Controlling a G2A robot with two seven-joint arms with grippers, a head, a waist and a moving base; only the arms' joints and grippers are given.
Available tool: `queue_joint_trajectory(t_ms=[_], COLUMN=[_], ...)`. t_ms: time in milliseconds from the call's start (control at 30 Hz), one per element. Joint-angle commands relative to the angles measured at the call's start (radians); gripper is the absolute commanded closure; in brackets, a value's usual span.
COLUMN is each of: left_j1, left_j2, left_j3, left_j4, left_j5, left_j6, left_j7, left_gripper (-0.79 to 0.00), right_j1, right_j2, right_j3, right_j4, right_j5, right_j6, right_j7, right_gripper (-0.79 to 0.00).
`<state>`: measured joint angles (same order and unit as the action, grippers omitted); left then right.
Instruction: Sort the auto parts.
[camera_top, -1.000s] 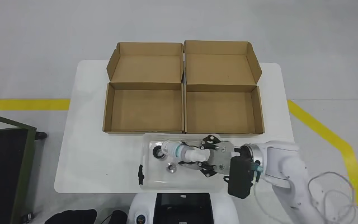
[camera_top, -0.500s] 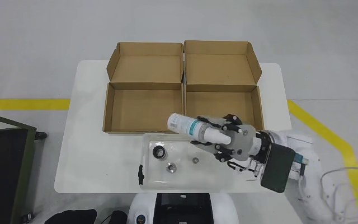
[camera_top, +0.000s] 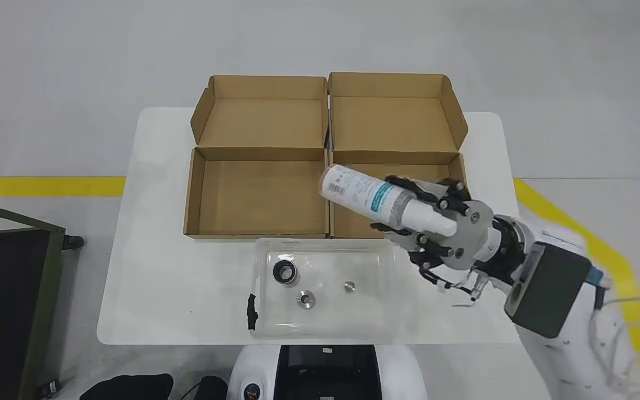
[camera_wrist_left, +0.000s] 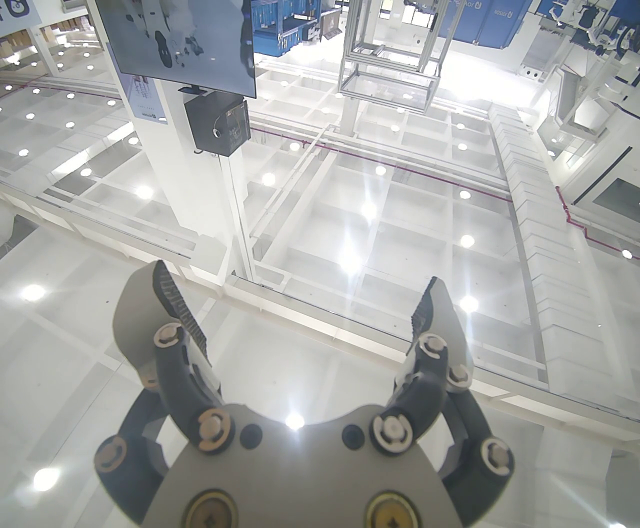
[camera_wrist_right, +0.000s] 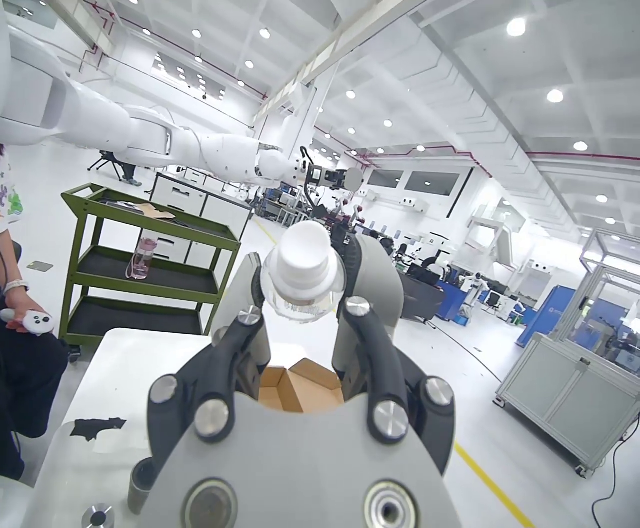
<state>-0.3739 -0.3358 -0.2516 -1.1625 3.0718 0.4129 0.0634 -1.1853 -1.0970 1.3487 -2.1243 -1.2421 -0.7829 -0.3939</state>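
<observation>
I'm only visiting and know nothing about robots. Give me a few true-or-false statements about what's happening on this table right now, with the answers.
1. The right gripper is shut on the white bottle. True.
2. Both cardboard boxes contain parts. False: the left box and the right box are empty.
3. Three small metal parts lie in the clear tray. True.
4. The left gripper carries a part. False: it is open and empty.

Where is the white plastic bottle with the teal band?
In the top view the bottle is in the right gripper, over the right-hand open cardboard box, beyond the clear plastic tray.
</observation>
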Motion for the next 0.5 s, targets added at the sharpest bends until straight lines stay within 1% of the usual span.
queue_joint_trajectory(t_ms=[0, 267, 467], left_j1=[0.0, 0.0, 0.0], left_j2=[0.0, 0.0, 0.0], left_j3=[0.0, 0.0, 0.0], left_j4=[0.0, 0.0, 0.0], left_j5=[0.0, 0.0, 0.0], left_j6=[0.0, 0.0, 0.0], left_j7=[0.0, 0.0, 0.0], left_gripper=[-0.785, -0.785, -0.785], right_j1=[0.005, 0.008, 0.019], right_j2=[-0.001, -0.004, -0.008], right_j3=[-0.005, -0.034, -0.077], right_j4=[0.004, 0.04, 0.079], right_j5=[0.003, -0.004, -0.016], right_j6=[0.001, 0.001, -0.001], right_j7=[-0.002, 0.0, 0.015], right_gripper=[0.0, 0.0, 0.0])
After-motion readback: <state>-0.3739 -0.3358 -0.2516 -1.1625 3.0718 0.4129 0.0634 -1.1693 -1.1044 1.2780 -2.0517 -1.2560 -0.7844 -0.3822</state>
